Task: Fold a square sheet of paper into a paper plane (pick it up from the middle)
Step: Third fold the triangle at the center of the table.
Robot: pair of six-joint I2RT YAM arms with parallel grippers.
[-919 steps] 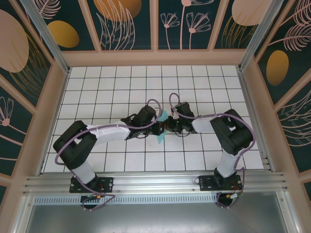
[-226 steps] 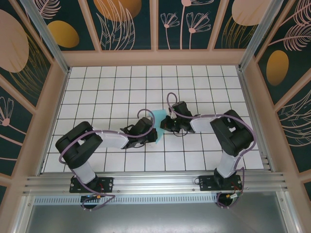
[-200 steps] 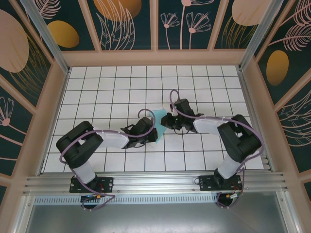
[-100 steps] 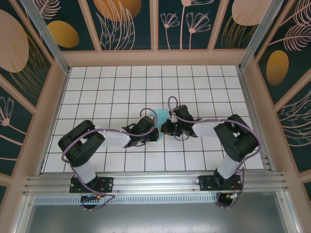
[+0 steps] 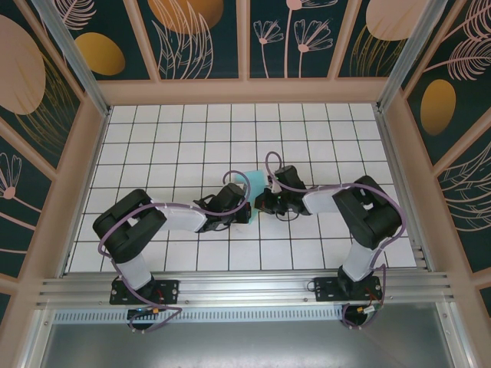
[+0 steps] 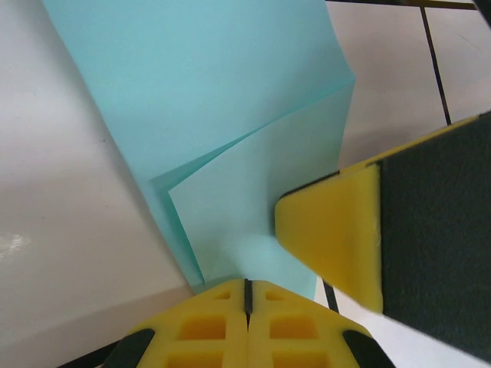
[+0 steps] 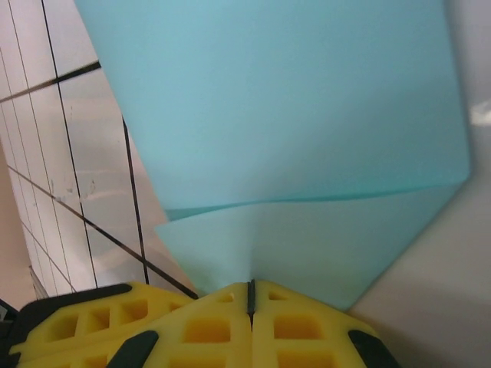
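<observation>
At the gridded table's [image 5: 153, 153] centre, the square sheet of paper [image 6: 230, 100] is pinched by the closed left gripper [image 6: 247, 285] at 8 o'clock and the closed right gripper [image 7: 250, 287] at 4 o'clock; layers should be held aligned.

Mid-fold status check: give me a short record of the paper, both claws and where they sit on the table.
paper: turquoise, folded, layers overlapping, near the table's middle
left claw: shut on the paper's edge
right claw: shut on the paper's edge, opposite the left claw
spacing: claws close together, paper extending from them toward the far side
table: white grid tiles
</observation>
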